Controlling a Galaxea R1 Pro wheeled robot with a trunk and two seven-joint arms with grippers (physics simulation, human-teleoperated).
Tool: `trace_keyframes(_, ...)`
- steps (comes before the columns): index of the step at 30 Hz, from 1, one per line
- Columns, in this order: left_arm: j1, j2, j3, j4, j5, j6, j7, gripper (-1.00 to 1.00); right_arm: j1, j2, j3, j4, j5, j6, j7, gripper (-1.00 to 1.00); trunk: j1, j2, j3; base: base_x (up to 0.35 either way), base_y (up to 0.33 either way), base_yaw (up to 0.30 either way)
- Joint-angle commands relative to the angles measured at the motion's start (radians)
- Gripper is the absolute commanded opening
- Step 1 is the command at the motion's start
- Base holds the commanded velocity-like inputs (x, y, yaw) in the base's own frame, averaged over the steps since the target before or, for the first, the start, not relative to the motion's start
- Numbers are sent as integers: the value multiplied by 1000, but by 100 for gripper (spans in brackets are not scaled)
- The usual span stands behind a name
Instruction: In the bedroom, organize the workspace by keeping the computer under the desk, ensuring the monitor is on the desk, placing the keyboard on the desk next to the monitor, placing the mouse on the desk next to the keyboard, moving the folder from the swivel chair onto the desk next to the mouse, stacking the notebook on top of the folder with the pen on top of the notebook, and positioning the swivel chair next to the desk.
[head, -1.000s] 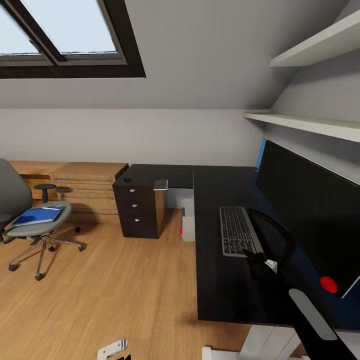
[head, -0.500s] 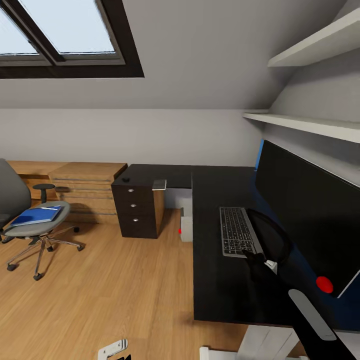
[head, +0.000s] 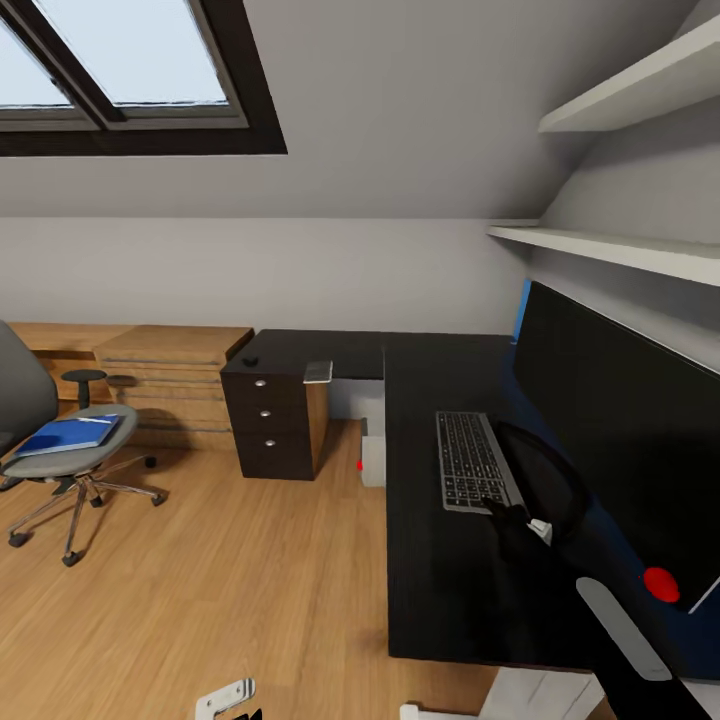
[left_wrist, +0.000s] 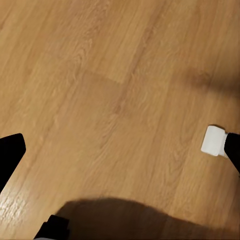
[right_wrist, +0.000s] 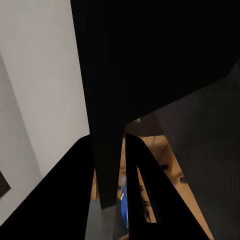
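The black-topped surface runs along the right wall. The monitor stands along its back edge, round base on the top. The keyboard lies flat just in front of that base. The right hand hovers at the keyboard's near end; whether it is open or closed I cannot tell. On the wood floor, well apart, stands the swivel chair, blue folder on its seat. The left hand's fingers are spread wide over bare planks. A small dark object, perhaps the mouse, sits on the dark drawer unit.
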Motion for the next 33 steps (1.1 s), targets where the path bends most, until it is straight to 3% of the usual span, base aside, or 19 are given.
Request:
trace_keyframes(1,0,0,-2,-2,10,3,8,100,-1,-1,2,0,-6,1,5,-100,1,-1,-1,294,0,0)
trace_keyframes(10,0,1,1,-2,10,4,8,100,-1,-1,3,4,4,-9,3,-100,1,-1,-1,133,0,0)
trace_keyframes(23,0,-1,1,-12,11,4,12,100,-1,-1,7,8,9,-8,-10,-100,1,-1,-1,-49,-65,0)
trace_keyframes(33,0,-1,4,-66,14,6,12,100,-1,-1,7,10,9,-8,-18,-100,4,-8,-4,0,0,0)
